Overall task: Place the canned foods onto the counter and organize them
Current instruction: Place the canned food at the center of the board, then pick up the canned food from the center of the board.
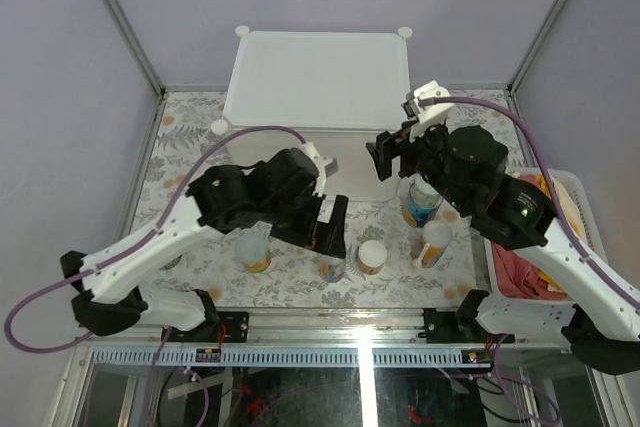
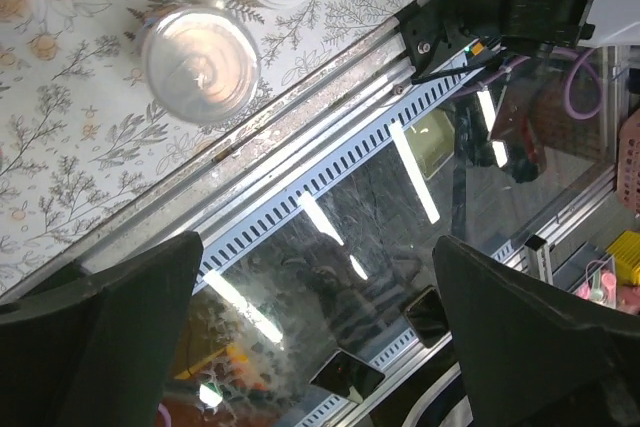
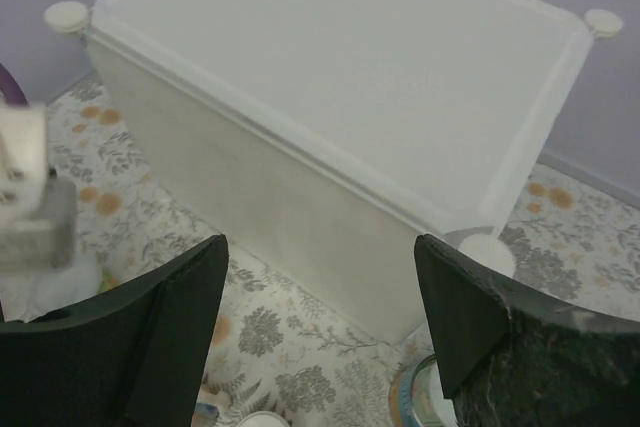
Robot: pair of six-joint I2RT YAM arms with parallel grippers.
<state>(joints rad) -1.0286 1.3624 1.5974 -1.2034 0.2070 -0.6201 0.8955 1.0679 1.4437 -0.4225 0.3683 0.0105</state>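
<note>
- While the counter point(image 1: 318, 77) sits at the far side of the floral table point(image 1: 190, 137), the canned foods point(image 1: 372, 256) I can spot are all down on the table in front of it, toward the near edge.
- From the top I count five. There's a blue-labelled can point(image 1: 420, 203) and a pale-topped can point(image 1: 435, 242) just beside it. Then a white-lidded one in the middle, one half hidden under the left arm, and a yellowish can point(image 1: 255, 253) further left.
- Left gripper point(image 2: 318, 277) hangs over the middle of the table, fingers point(image 2: 100, 332) spread wide, nothing between them. A clear-topped can point(image 2: 200, 62) stands next to the white-lidded one.
- Right gripper point(image 3: 320, 247) is up in the air facing the counter, fingers point(image 3: 130, 347) apart, holding nothing.
- White basket point(image 1: 572, 187) with red cloth is at the right edge.
</note>
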